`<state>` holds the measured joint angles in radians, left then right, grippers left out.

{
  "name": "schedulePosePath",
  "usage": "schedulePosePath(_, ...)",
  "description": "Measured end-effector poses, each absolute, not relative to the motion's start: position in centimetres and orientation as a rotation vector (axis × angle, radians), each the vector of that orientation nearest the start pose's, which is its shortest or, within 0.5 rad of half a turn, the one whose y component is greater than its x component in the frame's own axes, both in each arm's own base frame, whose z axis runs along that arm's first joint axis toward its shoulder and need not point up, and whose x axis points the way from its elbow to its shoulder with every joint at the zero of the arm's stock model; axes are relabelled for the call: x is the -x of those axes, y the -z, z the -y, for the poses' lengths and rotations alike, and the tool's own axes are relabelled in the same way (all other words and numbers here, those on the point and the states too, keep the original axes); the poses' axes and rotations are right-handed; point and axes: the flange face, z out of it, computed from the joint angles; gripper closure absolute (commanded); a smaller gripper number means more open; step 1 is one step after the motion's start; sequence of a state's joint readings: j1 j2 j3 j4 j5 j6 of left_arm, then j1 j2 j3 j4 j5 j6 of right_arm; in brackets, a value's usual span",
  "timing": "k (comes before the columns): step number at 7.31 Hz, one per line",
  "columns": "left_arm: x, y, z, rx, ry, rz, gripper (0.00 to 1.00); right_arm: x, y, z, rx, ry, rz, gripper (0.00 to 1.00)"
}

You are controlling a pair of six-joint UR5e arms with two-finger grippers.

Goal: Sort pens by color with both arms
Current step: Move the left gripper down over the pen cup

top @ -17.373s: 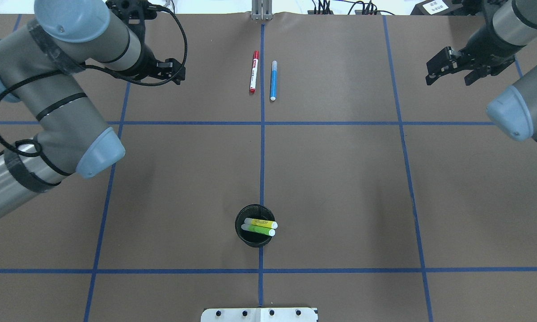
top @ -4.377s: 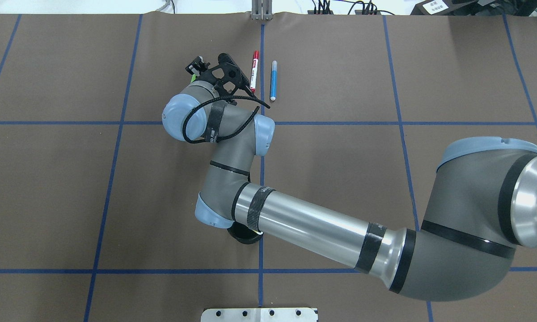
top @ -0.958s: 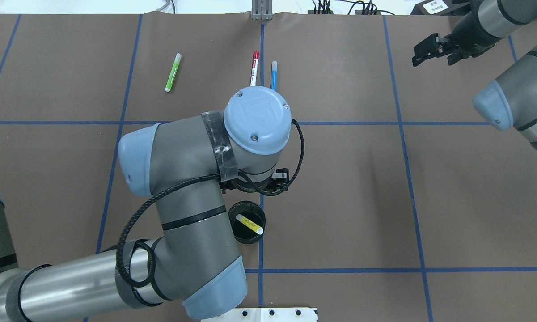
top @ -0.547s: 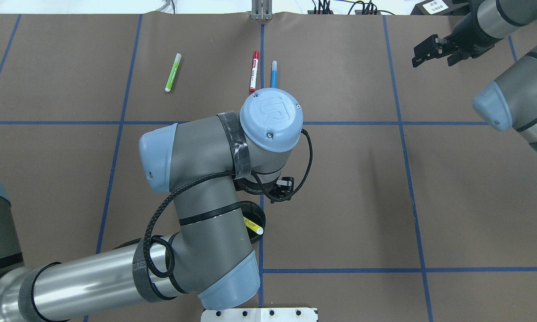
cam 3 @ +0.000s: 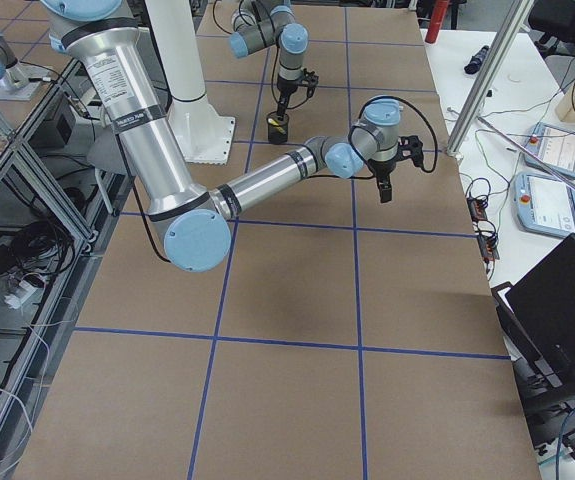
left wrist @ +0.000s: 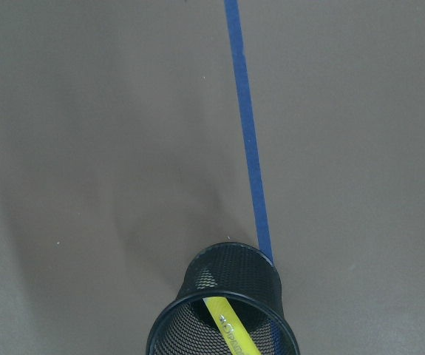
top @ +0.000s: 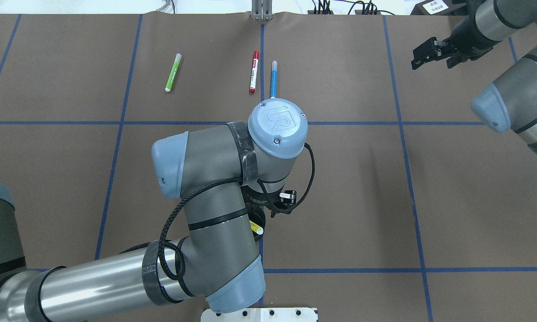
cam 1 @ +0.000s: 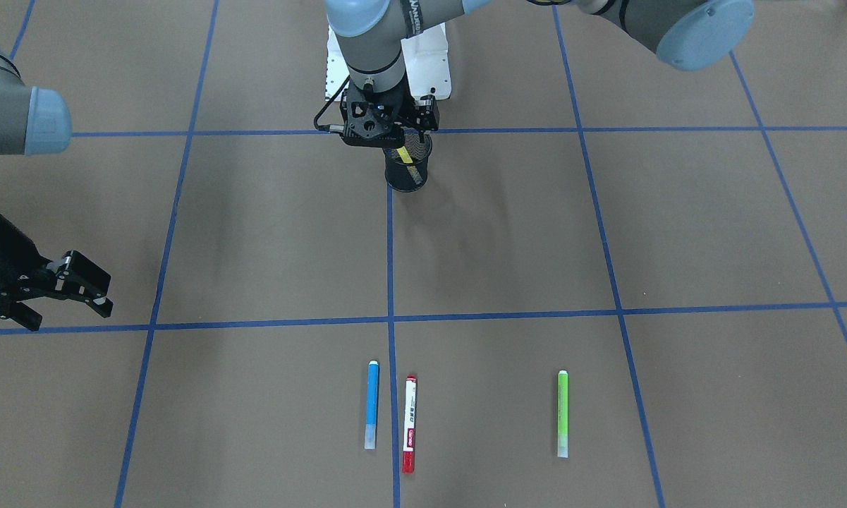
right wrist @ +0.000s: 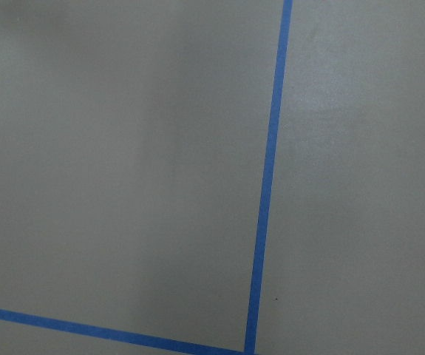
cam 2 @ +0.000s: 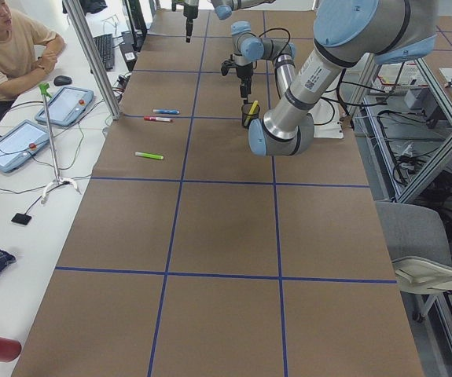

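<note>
Over the black mesh cup (cam 1: 407,178) hangs the left gripper (cam 1: 388,139), pointing straight down. Its fingers are hard to pick out against its own black body and the cup's rim, and the wrist camera catches none of them, but they are spread wide. Beneath it the yellow highlighter (left wrist: 230,330) leans inside the cup, slanted against the wall, its upper end rising past the rim. The cup stands on the central blue tape line (left wrist: 245,126), near the robot's base. Out on the robot's right, the right gripper (top: 431,65) hovers above bare brown table (top: 340,179) with its fingers spread wide and nothing between them. On the far side of the table lie the other three pens. The blue pen (cam 1: 372,406) and the white pen with red ends (cam 1: 410,423) are side by side and parallel, one on each side of the central line, not touching. The green highlighter (cam 1: 563,414) lies well apart from them on the robot's left, roughly parallel to both. A person (cam 2: 5,39) sits along the operators' side
</note>
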<state>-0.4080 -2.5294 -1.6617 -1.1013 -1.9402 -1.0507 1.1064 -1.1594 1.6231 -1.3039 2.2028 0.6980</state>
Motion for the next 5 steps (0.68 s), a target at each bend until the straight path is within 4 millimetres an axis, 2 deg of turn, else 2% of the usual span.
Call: schedulePosePath(5,-60.0,-9.2,33.3,0.082,-0.255,-0.669,0.22,22.5,-37.1,61.3,-0.254,0.015,0.89,0.01)
